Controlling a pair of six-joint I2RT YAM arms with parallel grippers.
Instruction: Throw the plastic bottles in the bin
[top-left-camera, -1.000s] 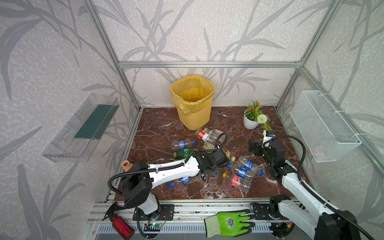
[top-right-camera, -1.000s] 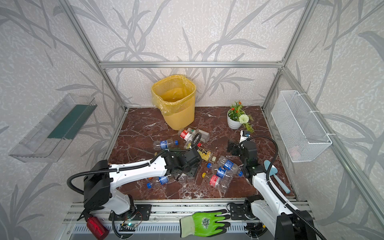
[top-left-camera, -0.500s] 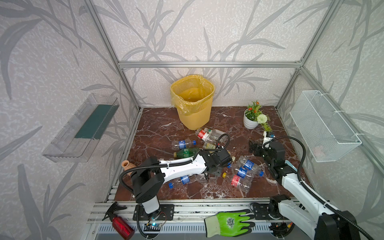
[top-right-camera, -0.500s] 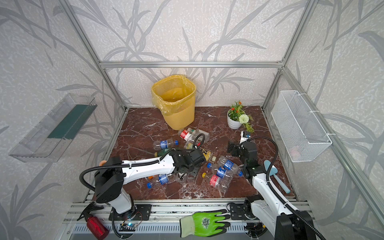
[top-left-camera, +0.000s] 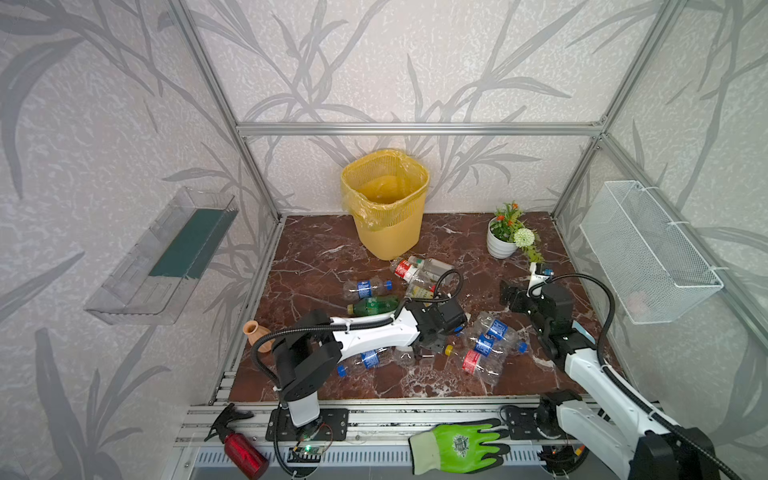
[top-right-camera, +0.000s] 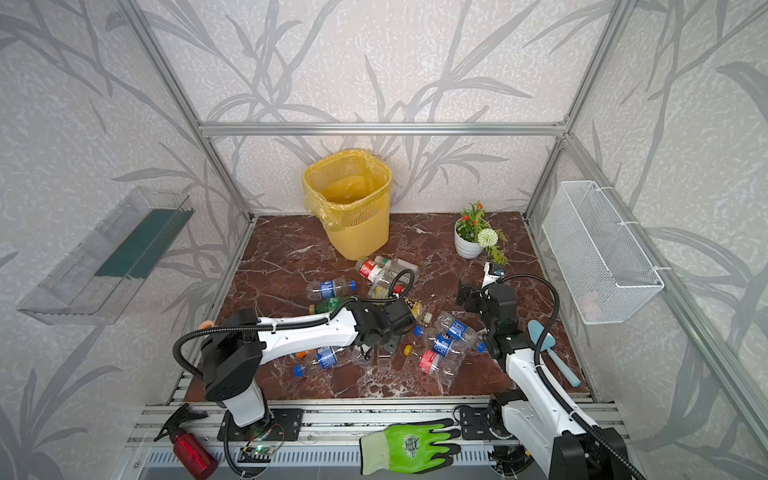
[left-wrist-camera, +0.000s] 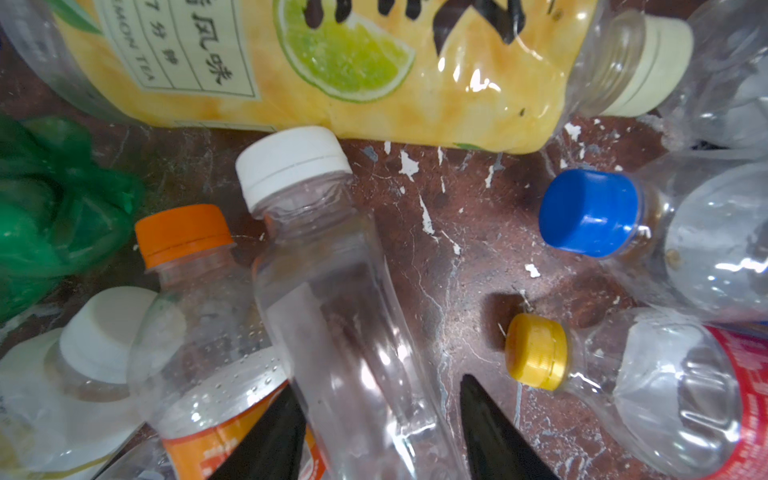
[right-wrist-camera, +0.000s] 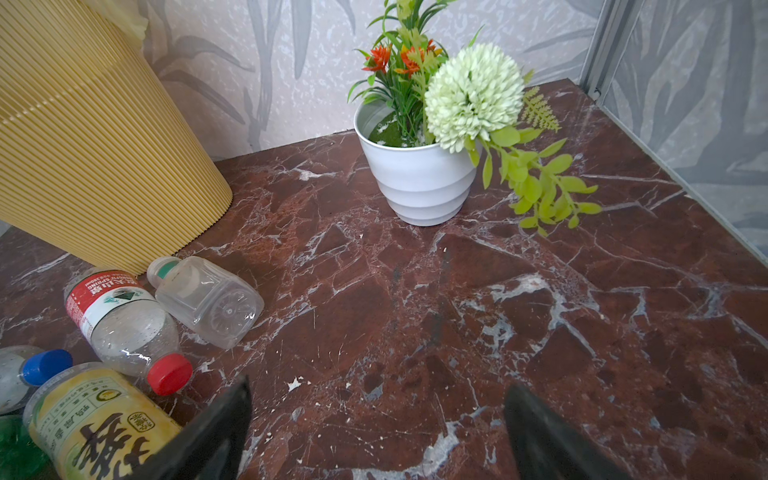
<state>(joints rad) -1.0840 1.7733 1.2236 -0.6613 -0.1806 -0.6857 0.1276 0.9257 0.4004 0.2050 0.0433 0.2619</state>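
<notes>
— While it lies on its side, which way does the clear plastic bottle with the white cap (left-wrist-camera: 332, 311) point?
— Its long axis runs lengthwise between the two black fingers (left-wrist-camera: 270, 440) of the left gripper (left-wrist-camera: 378, 386). The cap points away from them and sits just beside the yellow-labelled lemon tea bottle (left-wrist-camera: 332, 62), which lies crosswise. One finger stands on each side of the body; whether they squeeze it I cannot tell.
— And where is it on the bench?
— Front middle of the dark red marble bench (top-left-camera: 316, 257), under the left arm's wrist. It is well apart from the tall yellow ribbed bin (top-left-camera: 390, 237), which stands upright at the rear wall.
— Counts?
— Six caps in the left wrist view: two white, one cream, one orange, one blue, one yellow. There is also one green bottle (left-wrist-camera: 50, 208). In both top views at least ten bottles lie scattered, the arm covering some. One bin, one white flower pot (right-wrist-camera: 415, 187), one white wire basket (top-left-camera: 648, 253) on the right wall.
— Room to move?
— An orange-capped bottle (left-wrist-camera: 187, 266) lies close alongside one flank. On the other flank is a bare strip of marble, then the blue-capped bottle (left-wrist-camera: 685, 237) and the yellow-capped bottle (left-wrist-camera: 665, 386), caps turned toward it. The right gripper (right-wrist-camera: 380, 386) has its fingers spread wide over bare bench, with open marble running to the pot. The bench's left side has a small terracotta vase near the aluminium frame (top-left-camera: 266, 266).
</notes>
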